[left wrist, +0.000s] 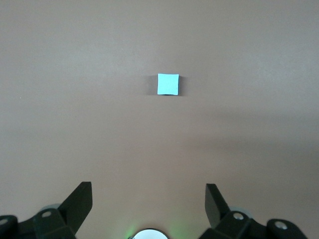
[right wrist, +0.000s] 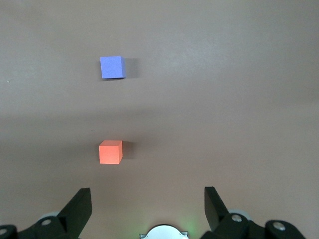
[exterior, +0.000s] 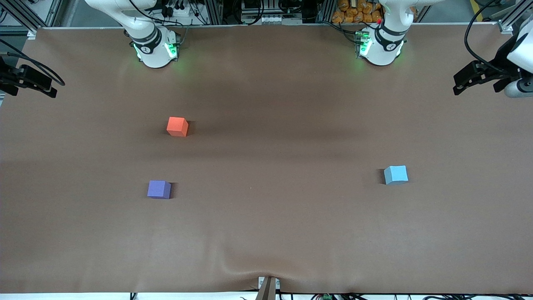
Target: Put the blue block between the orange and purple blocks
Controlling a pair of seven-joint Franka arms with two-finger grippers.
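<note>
We see the blue block sitting alone on the brown mat, well apart from the purple block and toward the left arm's end of the table. The orange block lies farther from the front camera than the purple block, near it, with bare mat between the two; we judge that gap to be where the blue block must go, so nothing of the task is done yet.

The left gripper hangs high over the mat at its own end of the table, fingers spread wide and holding nothing, the blue block in its wrist view. It looks posed for the pick. The right gripper is likewise spread and empty above the orange and purple blocks, and waits.

All three blocks are small matte cubes of equal size with crisp edges and flat faces. The mat is smooth, with a slight ripple at the front edge.
</note>
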